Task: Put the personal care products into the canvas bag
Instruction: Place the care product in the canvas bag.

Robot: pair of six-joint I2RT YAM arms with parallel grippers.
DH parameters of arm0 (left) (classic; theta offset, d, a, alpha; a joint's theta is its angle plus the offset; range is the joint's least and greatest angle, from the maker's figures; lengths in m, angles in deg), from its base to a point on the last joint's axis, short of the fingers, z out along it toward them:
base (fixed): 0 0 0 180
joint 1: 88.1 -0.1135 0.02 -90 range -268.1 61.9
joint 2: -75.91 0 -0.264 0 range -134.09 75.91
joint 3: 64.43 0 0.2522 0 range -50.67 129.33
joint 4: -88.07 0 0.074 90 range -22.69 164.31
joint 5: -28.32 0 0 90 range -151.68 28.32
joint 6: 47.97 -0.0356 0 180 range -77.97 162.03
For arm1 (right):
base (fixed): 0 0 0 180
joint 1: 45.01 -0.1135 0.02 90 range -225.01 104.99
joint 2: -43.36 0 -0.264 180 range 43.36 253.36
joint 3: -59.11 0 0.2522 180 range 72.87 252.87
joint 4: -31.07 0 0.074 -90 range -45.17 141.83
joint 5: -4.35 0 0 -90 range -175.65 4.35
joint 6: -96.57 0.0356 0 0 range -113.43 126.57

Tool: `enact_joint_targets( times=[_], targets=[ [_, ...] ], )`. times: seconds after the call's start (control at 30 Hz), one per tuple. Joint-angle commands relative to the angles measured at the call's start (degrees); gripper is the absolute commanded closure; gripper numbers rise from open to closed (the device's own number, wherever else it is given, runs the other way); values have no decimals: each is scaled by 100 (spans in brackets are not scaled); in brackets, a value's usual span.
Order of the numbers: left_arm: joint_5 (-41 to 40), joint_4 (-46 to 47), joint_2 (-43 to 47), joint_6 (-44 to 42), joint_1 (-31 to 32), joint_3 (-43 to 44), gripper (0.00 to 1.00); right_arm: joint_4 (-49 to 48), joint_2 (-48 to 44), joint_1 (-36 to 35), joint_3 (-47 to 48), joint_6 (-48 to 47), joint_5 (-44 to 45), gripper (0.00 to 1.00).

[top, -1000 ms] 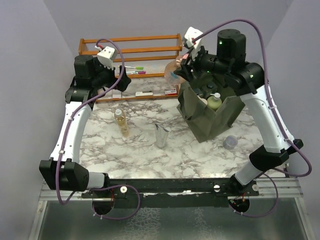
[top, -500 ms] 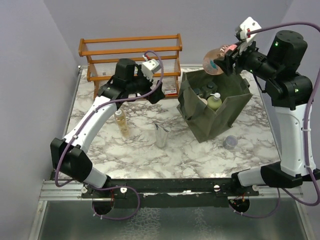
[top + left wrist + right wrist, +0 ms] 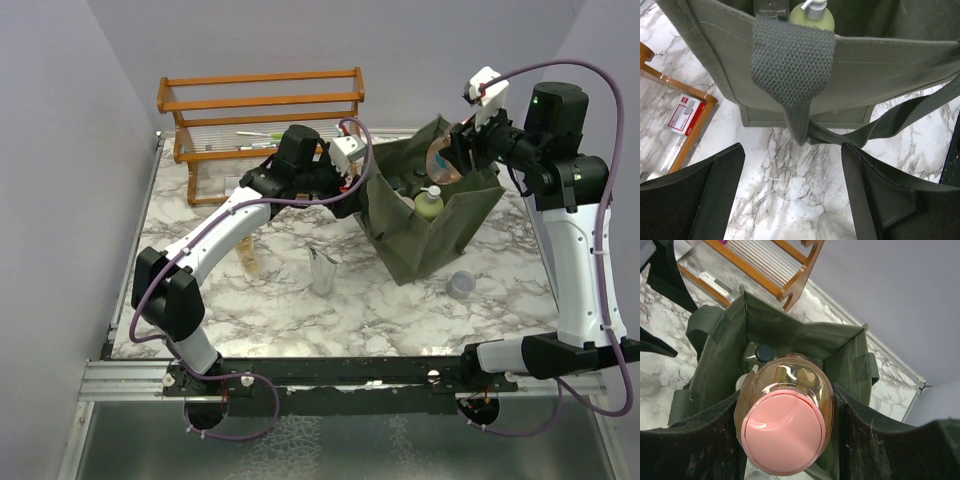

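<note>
Both right fingers (image 3: 695,440) pinch amber bottle (image 3: 785,425) over canvas bag (image 3: 715,360); left fingers (image 3: 695,200) wide apart, empty.

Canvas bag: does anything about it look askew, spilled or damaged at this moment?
Somewhat askew: the canvas bag sits turned at an angle on the marble table, its walls sagging and creased, and one webbing handle droops down its outside wall. No spill or damage shows.
</note>
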Motion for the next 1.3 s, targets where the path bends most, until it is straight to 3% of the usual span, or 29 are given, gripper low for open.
enact_joint_targets(
  times=[0.0,0.43,0.93,1.27],
  targets=[
    [140,254,-63,-30,105,222,21,-656,-181,61,-2,-213,150,99],
    [167,153,55,-246,166,214,22,-543,490,63,88,-118,669,99],
    [103,-371,252,-766,166,470,18,-61,482,113,-451,-119,555,99],
    [148,-1142,301,-1396,212,1222,17,32,574,151,-552,-156,568,99]
  ],
)
